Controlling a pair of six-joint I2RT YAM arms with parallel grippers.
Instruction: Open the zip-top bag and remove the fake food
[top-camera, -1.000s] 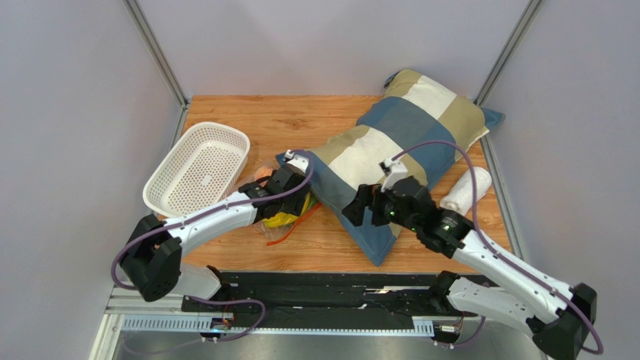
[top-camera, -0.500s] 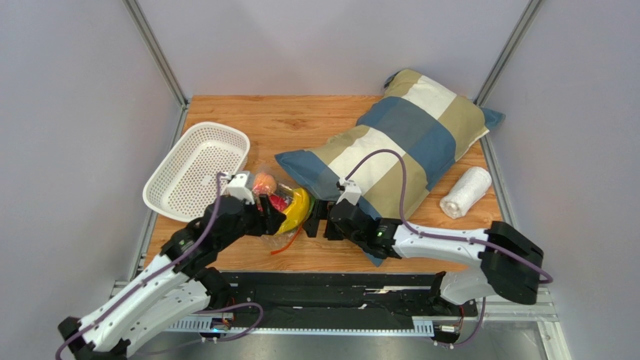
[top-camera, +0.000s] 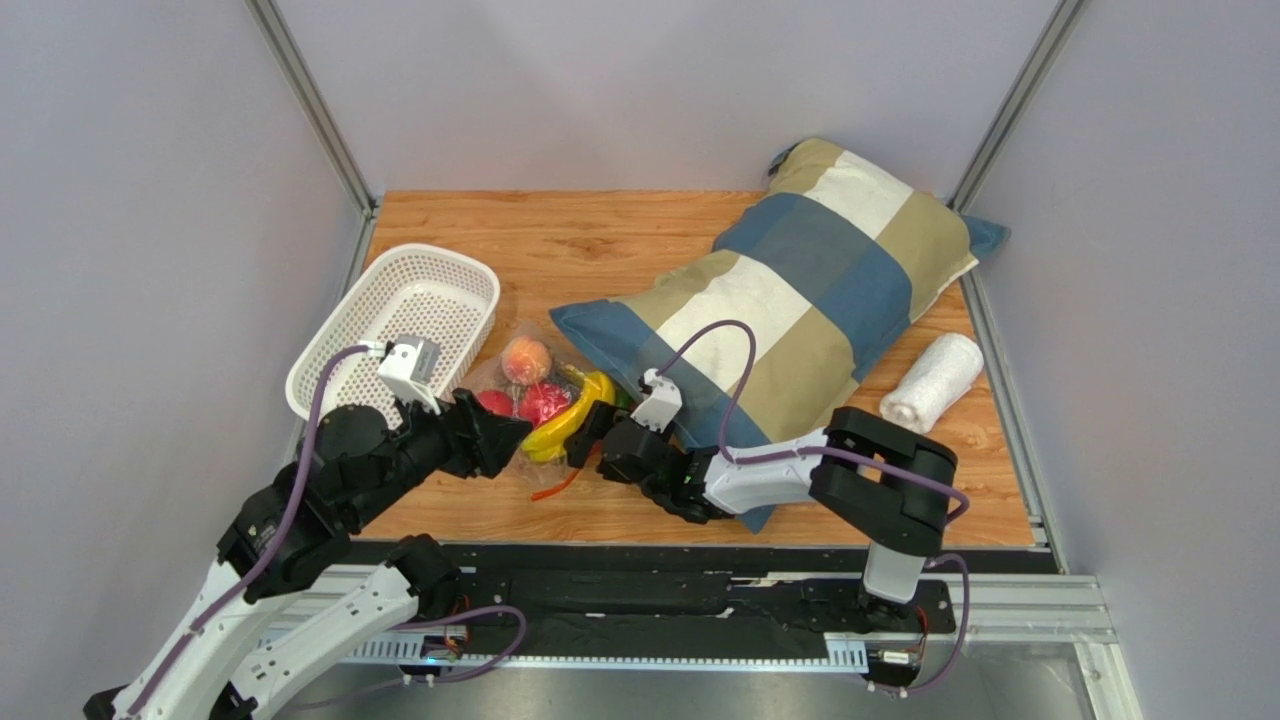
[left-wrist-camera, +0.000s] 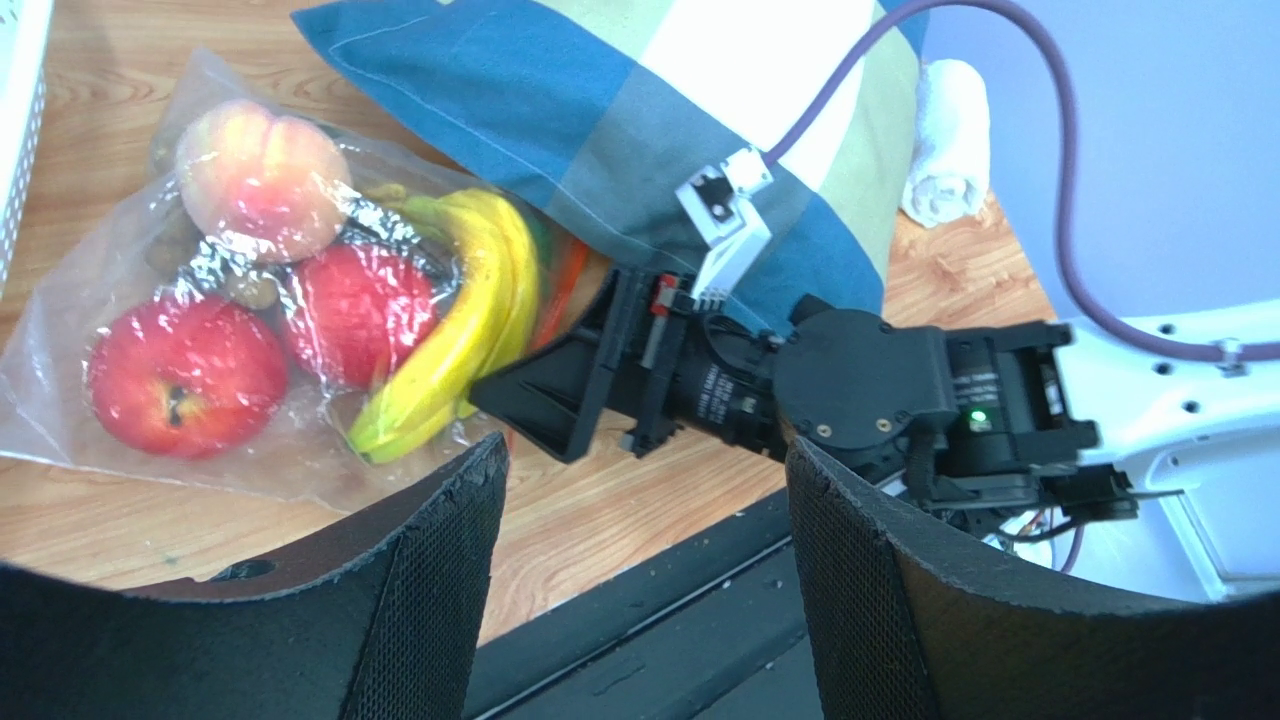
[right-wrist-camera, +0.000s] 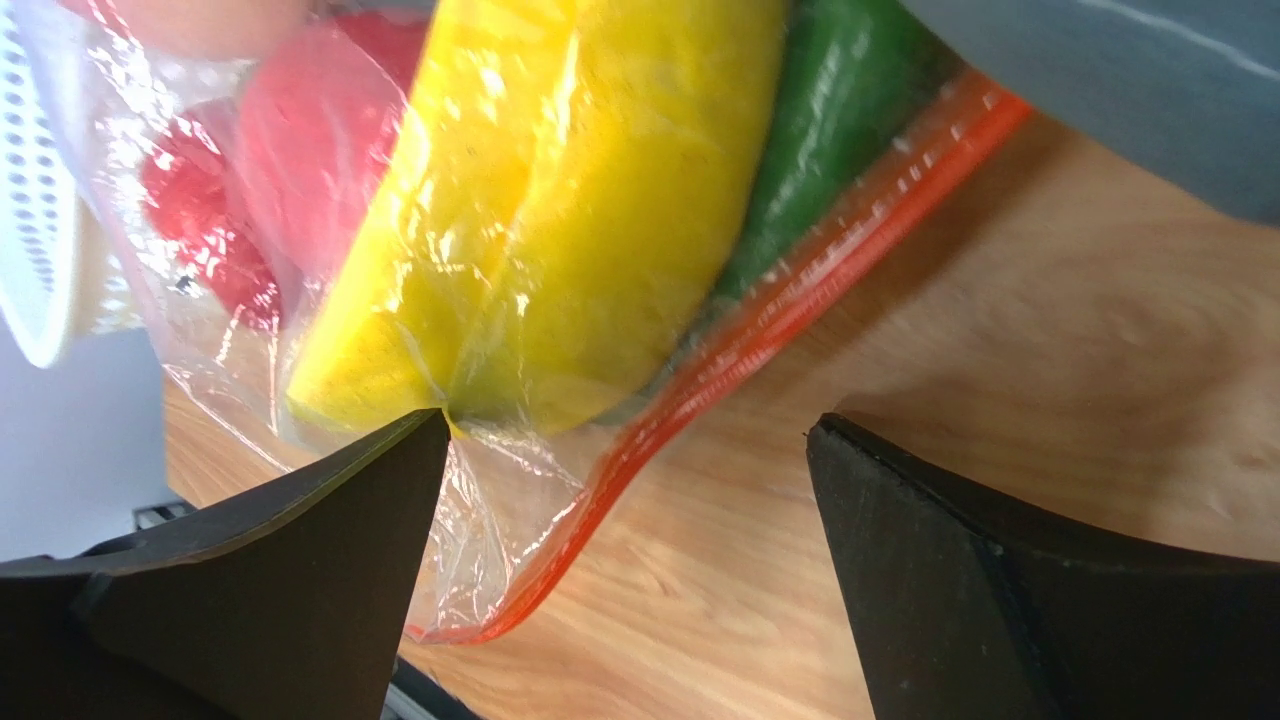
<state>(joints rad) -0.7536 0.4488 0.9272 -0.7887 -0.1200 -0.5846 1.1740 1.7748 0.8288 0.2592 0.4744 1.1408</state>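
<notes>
The zip-top bag (top-camera: 529, 393) lies sealed on the wooden table between the basket and the pillow, its orange-red zipper strip (right-wrist-camera: 781, 300) on the side nearer the right arm. Through the plastic I see the fake food: a peach (left-wrist-camera: 256, 180), two red apples (left-wrist-camera: 181, 375), a yellow banana (right-wrist-camera: 571, 195) and a green vegetable (right-wrist-camera: 827, 120). My left gripper (top-camera: 493, 444) is open and empty at the bag's near-left side. My right gripper (right-wrist-camera: 628, 435) is open, low over the table, with the zipper strip's end between its fingers but not pinched.
A white mesh basket (top-camera: 398, 338) stands left of the bag. A large checked pillow (top-camera: 781, 293) lies diagonally at the right, its corner against the bag. A rolled white towel (top-camera: 932, 383) sits at the far right. The table's front edge runs just below both grippers.
The left arm has drawn back from over the bag to its near-left side. The right arm has swung left off the pillow and come down at the bag's zipper end.
</notes>
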